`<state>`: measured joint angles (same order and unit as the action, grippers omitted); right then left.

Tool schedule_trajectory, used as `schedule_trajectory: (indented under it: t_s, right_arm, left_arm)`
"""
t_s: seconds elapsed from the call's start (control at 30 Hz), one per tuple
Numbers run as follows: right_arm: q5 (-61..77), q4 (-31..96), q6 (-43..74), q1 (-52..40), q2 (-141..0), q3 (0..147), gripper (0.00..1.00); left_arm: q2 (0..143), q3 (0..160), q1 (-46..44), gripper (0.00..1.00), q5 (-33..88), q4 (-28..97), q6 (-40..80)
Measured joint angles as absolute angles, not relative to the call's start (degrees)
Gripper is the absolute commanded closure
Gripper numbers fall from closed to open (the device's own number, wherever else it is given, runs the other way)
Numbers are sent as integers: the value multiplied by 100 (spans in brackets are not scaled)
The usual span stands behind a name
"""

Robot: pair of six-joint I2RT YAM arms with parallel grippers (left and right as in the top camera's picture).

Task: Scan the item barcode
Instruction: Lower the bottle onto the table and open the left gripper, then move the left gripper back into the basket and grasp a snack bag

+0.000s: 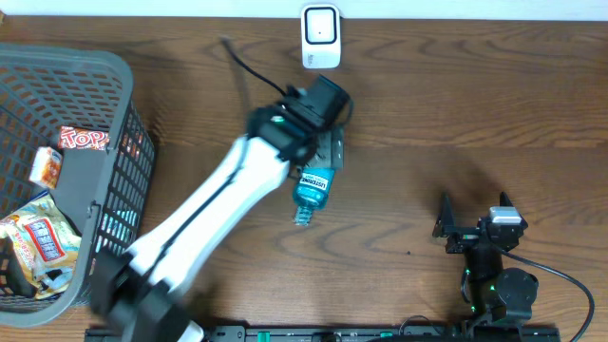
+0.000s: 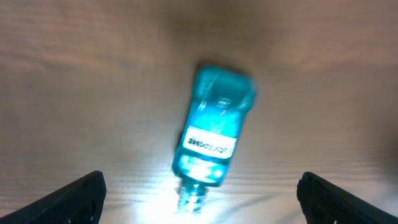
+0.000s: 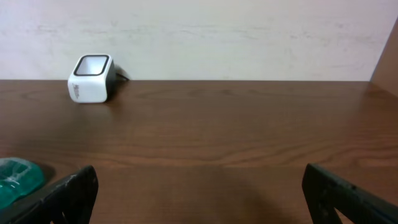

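Two risks stood out. The bottle [image 1: 312, 193] lay on its side on the tabletop [image 1: 456, 114], and being flat-sided it would likely slide away if one side of the left claw [image 2: 212, 198] met it before the other. No barcode could be made out on its upward face, so a careless pickup might present the wrong side to the scanner [image 1: 320, 35] at the far edge. The left claw hung directly above the bottle, spread wide and empty, its fingers [image 2: 78, 198] standing well clear on either side, cap end toward the arm's base. The right claw [image 1: 472, 220] sat apart to the right, also spread, holding nothing.
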<state>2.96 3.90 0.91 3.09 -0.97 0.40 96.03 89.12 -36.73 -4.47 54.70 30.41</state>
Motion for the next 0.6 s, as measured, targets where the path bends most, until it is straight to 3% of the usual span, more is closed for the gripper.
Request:
schedule_trajectory:
  t_s: [0.23,0.6]
  right_arm:
    - [296,388,91,309,-97,40,1]
    - [296,390,91,309,-97,40,1]
  left_arm:
    - [7728,9139,-3391,2,-598,5537,3098]
    - [6224,9139,-2460,2,-1164,6027,3129]
